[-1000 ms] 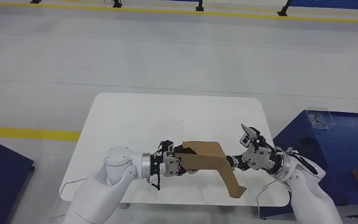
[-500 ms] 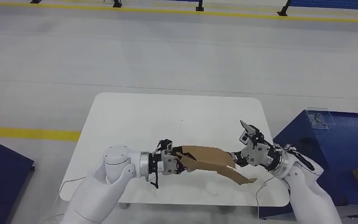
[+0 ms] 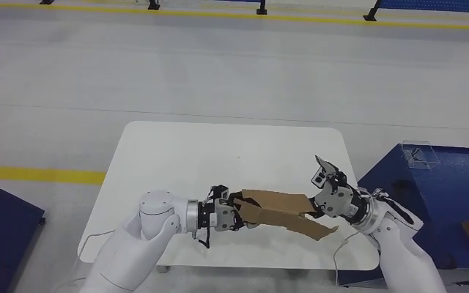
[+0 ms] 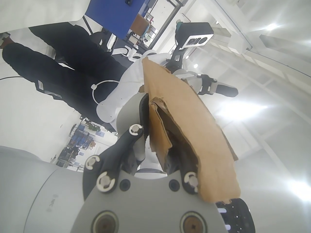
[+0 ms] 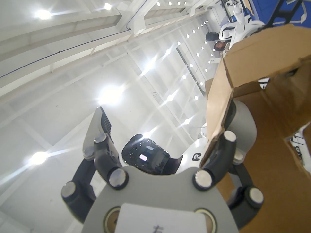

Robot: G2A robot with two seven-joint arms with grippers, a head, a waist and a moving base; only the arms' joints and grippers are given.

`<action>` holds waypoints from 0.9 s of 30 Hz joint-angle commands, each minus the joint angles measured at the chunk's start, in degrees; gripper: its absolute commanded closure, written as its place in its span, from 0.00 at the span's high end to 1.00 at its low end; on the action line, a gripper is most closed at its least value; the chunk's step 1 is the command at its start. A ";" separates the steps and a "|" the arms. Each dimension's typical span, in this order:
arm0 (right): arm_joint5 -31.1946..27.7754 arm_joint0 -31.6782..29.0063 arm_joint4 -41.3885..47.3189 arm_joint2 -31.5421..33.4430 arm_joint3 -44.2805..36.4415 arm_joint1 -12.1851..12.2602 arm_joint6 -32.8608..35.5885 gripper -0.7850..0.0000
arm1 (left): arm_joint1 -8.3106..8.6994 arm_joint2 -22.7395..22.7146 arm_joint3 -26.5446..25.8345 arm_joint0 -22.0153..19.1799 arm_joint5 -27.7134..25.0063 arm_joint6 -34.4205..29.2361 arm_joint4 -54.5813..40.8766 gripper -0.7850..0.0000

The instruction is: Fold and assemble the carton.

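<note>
A brown carton (image 3: 282, 207) hangs open and slanted just above the near part of the white table (image 3: 183, 154), between my two grippers. My left gripper (image 3: 236, 213) is shut on the carton's left end; in the left wrist view the cardboard (image 4: 184, 112) runs between its fingers (image 4: 132, 135), and the far finger is partly hidden behind it. My right gripper (image 3: 322, 189) stands open at the carton's right end, one finger raised free and the other against the board. In the right wrist view the carton's edge (image 5: 220, 103) lies along one finger (image 5: 218, 156), with the second finger (image 5: 102, 122) spread wide.
A blue cabinet (image 3: 432, 190) with a clear plastic box (image 3: 419, 154) on it stands beside the table's right edge. Another blue object (image 3: 15, 220) sits by the lower left. The table's far half is bare.
The carton has tilted but is still an open box shape, and its hanging flap has swung up level. The right gripper shifted slightly away from the table's front edge.
</note>
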 commanded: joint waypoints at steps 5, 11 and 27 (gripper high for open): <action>0.32 0.95 -1.60 -1.17 0.17 0.08 -2.12 1.00 | 0.21 0.63 -0.56 0.09 0.75 -0.71 0.53 0.00; 0.28 1.42 -6.10 -2.21 0.66 0.46 -0.73 0.82 | 0.39 0.93 -0.38 -0.09 1.42 -1.13 0.59 0.00; 1.03 1.07 -12.75 -2.37 1.71 1.55 3.98 0.00 | 0.79 1.01 -0.44 -0.37 2.21 -0.19 0.13 0.11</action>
